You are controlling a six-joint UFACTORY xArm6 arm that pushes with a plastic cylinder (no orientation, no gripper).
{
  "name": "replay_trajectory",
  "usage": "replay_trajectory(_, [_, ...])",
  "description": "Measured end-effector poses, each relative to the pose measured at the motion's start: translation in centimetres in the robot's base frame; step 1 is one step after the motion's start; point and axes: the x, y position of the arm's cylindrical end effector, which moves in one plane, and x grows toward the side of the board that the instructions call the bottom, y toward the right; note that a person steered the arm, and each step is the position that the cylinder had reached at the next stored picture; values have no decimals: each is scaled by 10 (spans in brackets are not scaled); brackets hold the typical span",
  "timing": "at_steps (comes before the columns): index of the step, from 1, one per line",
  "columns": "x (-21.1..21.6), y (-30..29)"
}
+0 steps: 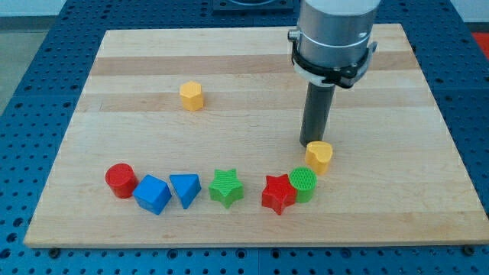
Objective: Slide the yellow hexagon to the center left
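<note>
The yellow hexagon (192, 95) sits alone on the wooden board (252, 69), left of the middle and toward the view's top. My tip (312, 143) is far to its right, touching or just behind the top edge of a yellow heart-shaped block (319, 156). The dark rod hangs from the grey arm at the view's top right.
A curved row of blocks lies near the view's bottom: a red cylinder (121, 180), a blue cube (152, 194), a blue triangle (186, 189), a green star (226, 187), a red star (278, 193) and a green cylinder (303, 184).
</note>
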Motion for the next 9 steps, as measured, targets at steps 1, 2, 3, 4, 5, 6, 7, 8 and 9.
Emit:
replay_trajectory(1, [23,9])
replay_trajectory(2, [40,16])
replay_trajectory(3, [43,17])
replay_trajectory(4, [43,17])
replay_trajectory(5, [15,16])
replay_trajectory(6, [-32,-4])
replay_trajectory(7, [-82,-46])
replay_trajectory(8, [-107,-73])
replay_trajectory(9, [-108,-80])
